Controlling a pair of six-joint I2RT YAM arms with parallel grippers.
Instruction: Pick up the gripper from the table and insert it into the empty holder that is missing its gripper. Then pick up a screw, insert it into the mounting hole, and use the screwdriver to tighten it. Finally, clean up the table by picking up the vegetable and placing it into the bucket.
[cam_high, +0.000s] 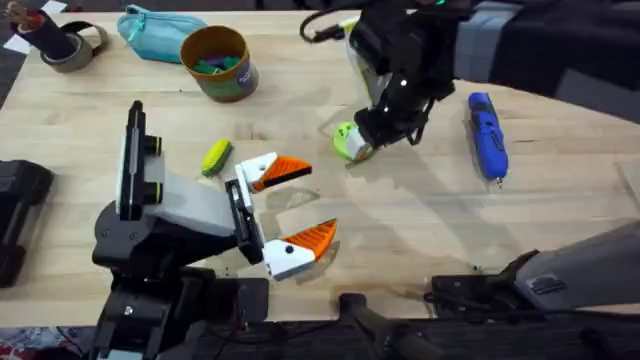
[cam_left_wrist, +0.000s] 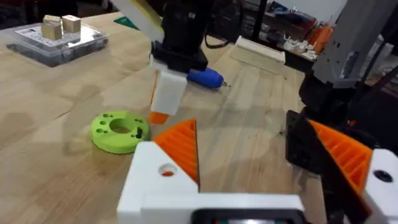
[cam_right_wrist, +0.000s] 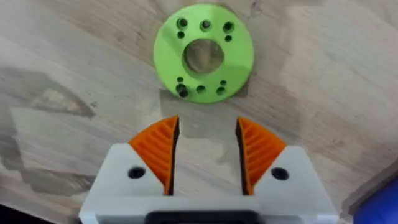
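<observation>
The surface is pale wood, and the lime-green gripper lying flat on it serves as landmark for all positions below.

Right hand: directly above the gripper, released, orange pads parted with a bare gap between them; nothing held. In the right wrist view the disc sits just beyond the fingertips, not yet between them.

Left hand: on the near-left side of the gripper, well apart from it, also released, white fingers spread wide and empty.

Bucket: far-left of the gripper, upright, with small coloured pieces inside.

Screwdriver: to the right of the gripper, lying flat, apart from it.

Vegetable: to the left of the gripper, near the left hand's wrist.

Risks, as judged:
- The gripper is a low, flat disc. Pads closing above its rim would likely slip over it or pinch only an edge, so it could tilt or skid across the wood.
- The disc is offset from the pad gap, so descent without re-centring may land one pad on its face and push it away.
- A descent too deep could jam the fingertips into the surface.
- The holder could not be identified in these views, so the approach for insertion is unjudged.

Writing: no brand, label or legible text found on any item.
</observation>
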